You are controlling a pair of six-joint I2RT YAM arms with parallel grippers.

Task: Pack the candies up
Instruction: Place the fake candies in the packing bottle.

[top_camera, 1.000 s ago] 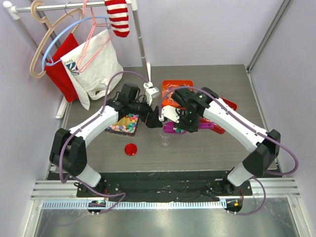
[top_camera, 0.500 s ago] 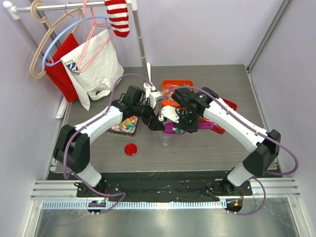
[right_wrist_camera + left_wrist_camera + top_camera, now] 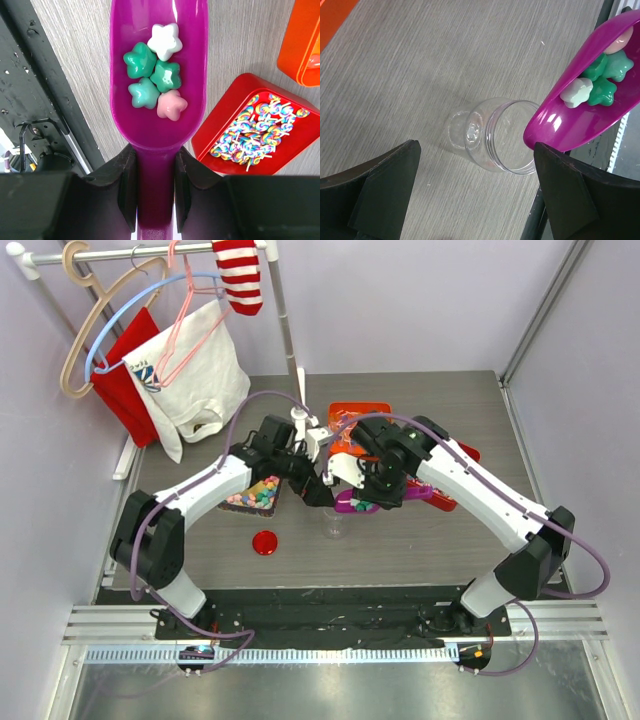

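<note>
A purple scoop (image 3: 195, 75) carries a few star-shaped candies (image 3: 152, 75), green, white and pink. My right gripper (image 3: 155, 165) is shut on the scoop's handle. In the left wrist view the scoop's (image 3: 580, 120) tip hangs just over the rim of a clear jar (image 3: 495, 135) standing on the table. My left gripper (image 3: 476, 150) is open, its fingers wide on either side of the jar and above it. From above, the jar (image 3: 335, 523) sits below the scoop (image 3: 352, 502), with more mixed pastel candies (image 3: 255, 493) in a dark tray to the left.
A red lid (image 3: 265, 542) lies in front of the tray. Behind the right arm stand an orange tin (image 3: 355, 415) and a red tin (image 3: 225, 100) of swirl lollipops. A clothes rail with hangers and cloths (image 3: 160, 340) fills the back left.
My left gripper has come down slightly, still beside the scoop and above the jar. The right arm and scoop have barely moved.
</note>
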